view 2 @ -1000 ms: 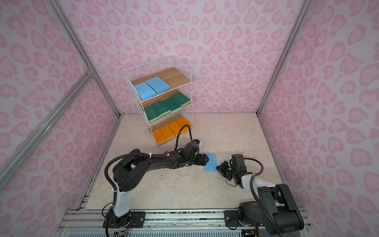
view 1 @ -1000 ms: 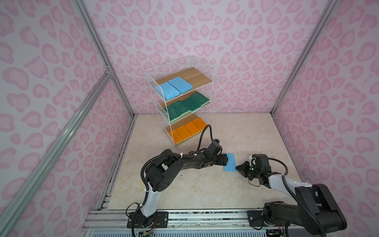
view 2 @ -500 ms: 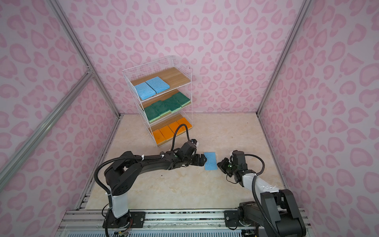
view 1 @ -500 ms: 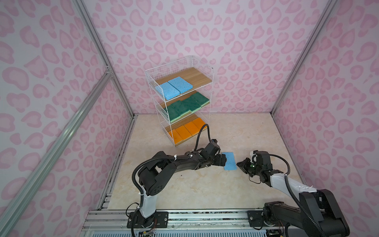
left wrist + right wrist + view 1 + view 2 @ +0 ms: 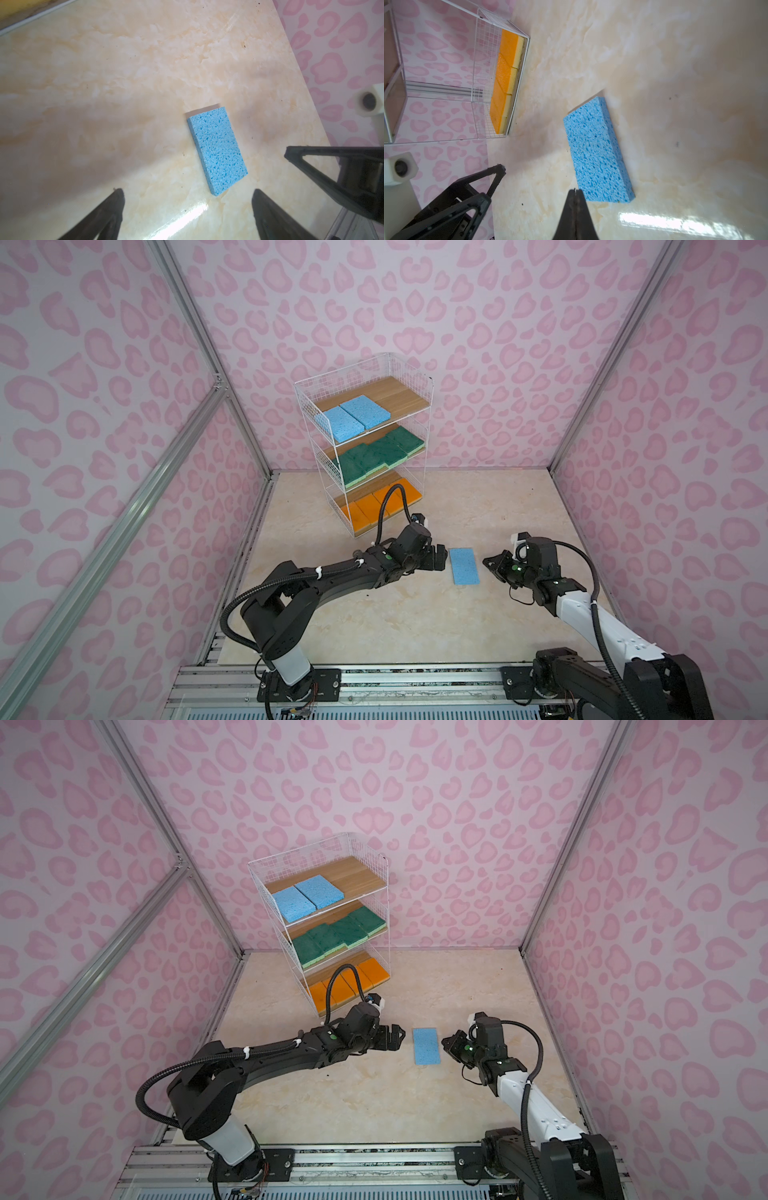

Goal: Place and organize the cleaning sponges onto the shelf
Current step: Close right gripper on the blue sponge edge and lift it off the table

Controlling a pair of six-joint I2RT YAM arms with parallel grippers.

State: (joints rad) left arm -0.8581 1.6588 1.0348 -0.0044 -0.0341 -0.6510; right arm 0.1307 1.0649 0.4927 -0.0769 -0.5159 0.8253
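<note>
Light blue, porous: one loose sponge (image 5: 464, 566) (image 5: 427, 1046) lies flat on the marbled beige counter (image 5: 395, 614), in front of the shelf (image 5: 399, 393) and a little to its right, well apart from it.

Long axis: runs from the near side toward the back wall, almost straight up in both top views. The near end is skewed slightly to the right. Broad face up, short ends facing near and far.

Left pincer (image 5: 441, 560) (image 5: 400, 1038): jaws spread wide and holding nothing. It sits just beside the sponge's left long edge, and a narrow gap shows in a top view. The left wrist view shows the loose sponge (image 5: 217, 149) ahead of the fingers (image 5: 118, 197), not between them.

Right pincer (image 5: 488, 562) (image 5: 575, 190): jaws pressed together and empty. The tip points at the sponge's right long edge, near it but apart.

Shelf contents:
- Top tier: two blue sponges (image 5: 353, 416) side by side at the left end of the board.
- Middle tier: a row of green sponges (image 5: 378, 454).
- Bottom tier: a row of orange sponges (image 5: 374, 506).
</note>
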